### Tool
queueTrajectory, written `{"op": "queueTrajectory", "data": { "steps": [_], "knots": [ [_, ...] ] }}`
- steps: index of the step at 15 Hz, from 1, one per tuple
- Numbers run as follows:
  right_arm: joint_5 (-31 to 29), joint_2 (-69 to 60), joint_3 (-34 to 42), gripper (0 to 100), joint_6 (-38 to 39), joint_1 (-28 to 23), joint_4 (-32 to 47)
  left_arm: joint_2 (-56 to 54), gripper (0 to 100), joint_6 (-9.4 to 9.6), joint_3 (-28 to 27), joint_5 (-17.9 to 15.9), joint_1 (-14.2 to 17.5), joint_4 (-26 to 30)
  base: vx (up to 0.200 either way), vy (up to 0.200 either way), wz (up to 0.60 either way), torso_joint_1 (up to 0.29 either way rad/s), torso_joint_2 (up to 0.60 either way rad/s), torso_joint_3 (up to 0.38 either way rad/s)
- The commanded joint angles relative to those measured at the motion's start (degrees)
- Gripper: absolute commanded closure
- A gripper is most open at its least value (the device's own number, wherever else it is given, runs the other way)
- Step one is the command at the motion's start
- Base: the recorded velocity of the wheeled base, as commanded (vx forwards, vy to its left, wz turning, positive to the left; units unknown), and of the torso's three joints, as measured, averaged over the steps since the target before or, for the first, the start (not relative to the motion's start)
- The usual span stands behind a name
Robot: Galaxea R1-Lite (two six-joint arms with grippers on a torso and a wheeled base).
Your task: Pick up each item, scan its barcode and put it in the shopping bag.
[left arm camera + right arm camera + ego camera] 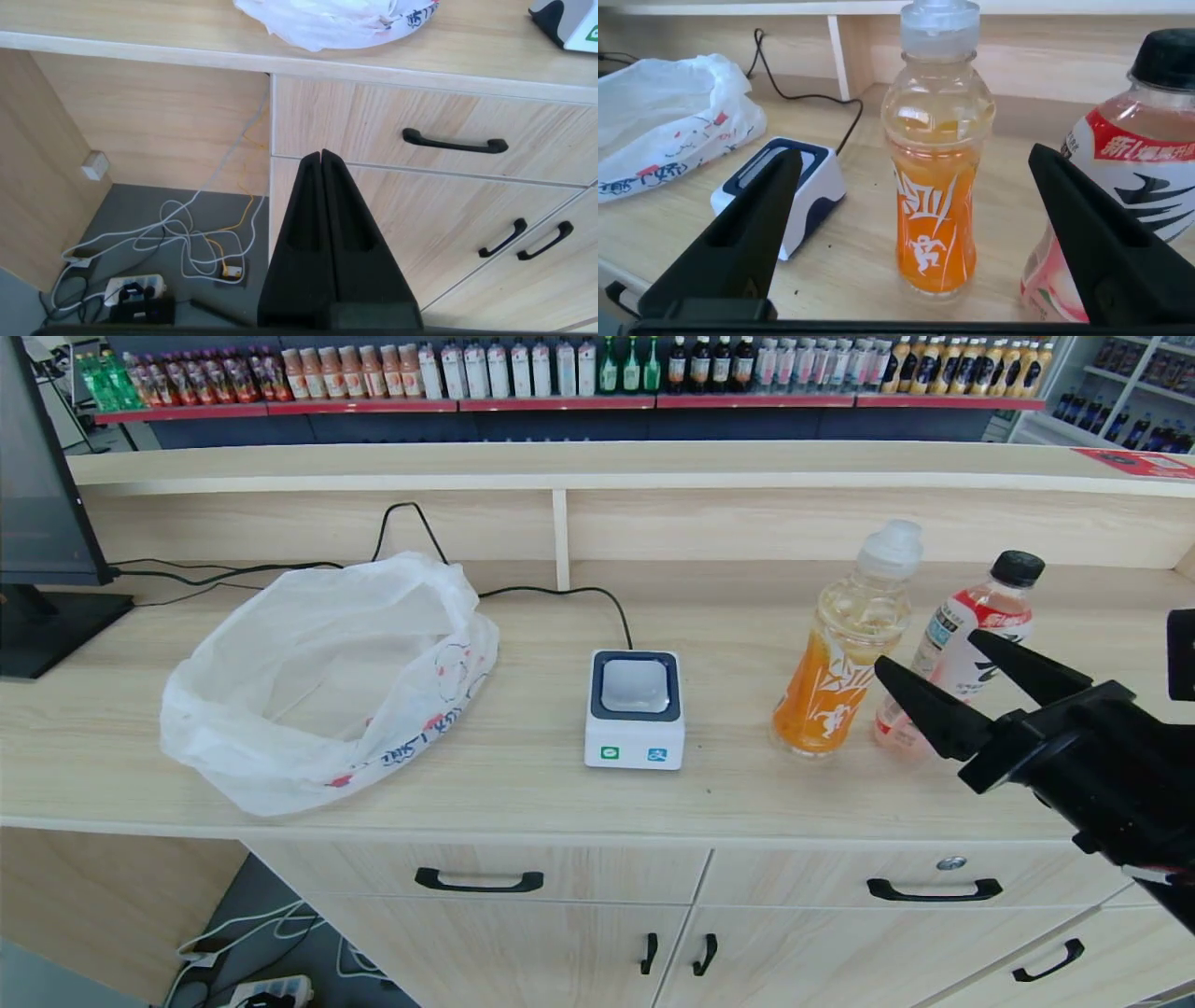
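Two bottles stand at the right of the wooden counter [523, 775]: an orange drink bottle [845, 653] [936, 159] with a clear cap and a pink drink bottle [971, 644] [1125, 187] with a black cap. My right gripper [948, 667] [915, 233] is open just in front of them, its fingers pointing toward the bottles, holding nothing. A white barcode scanner [635, 707] [789, 191] sits mid-counter. The white shopping bag [327, 677] [346, 19] [673, 121] lies open at the left. My left gripper [322, 177] is shut, low beside the cabinet front.
A black monitor [42, 504] stands at the far left, with cables running along the counter's back. A raised wooden ledge [597, 467] backs the counter. Drawers with black handles [455, 143] lie below. Cables and a power strip [135, 285] lie on the floor.
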Motion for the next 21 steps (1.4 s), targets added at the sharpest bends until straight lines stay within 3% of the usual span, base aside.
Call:
{"op": "queueTrajectory", "data": {
  "steps": [1,10,14,21],
  "knots": [
    [0.1,2.7,0.4,0,0.4,0.2,-0.1,0.0,100,-0.02,0.0,0.0,0.0,0.0,0.0,0.0,0.0,0.0,0.0,0.0],
    [0.1,10.3,-3.1,0,0.4,-0.3,-0.1,0.0,100,-0.02,0.0,0.0,0.0,0.0,0.0,0.0,0.0,0.0,0.0,0.0],
    [0.0,12.3,-5.2,0,0.1,-3.7,-0.1,0.0,100,-0.02,0.0,0.0,0.0,0.0,0.0,0.0,0.0,0.0,0.0,0.0],
    [-0.1,15.3,-6.7,0,-0.7,-2.9,-0.1,0.0,100,-0.02,0.0,0.0,0.0,0.0,0.0,0.0,0.0,0.0,0.0,0.0]
  ]
}}
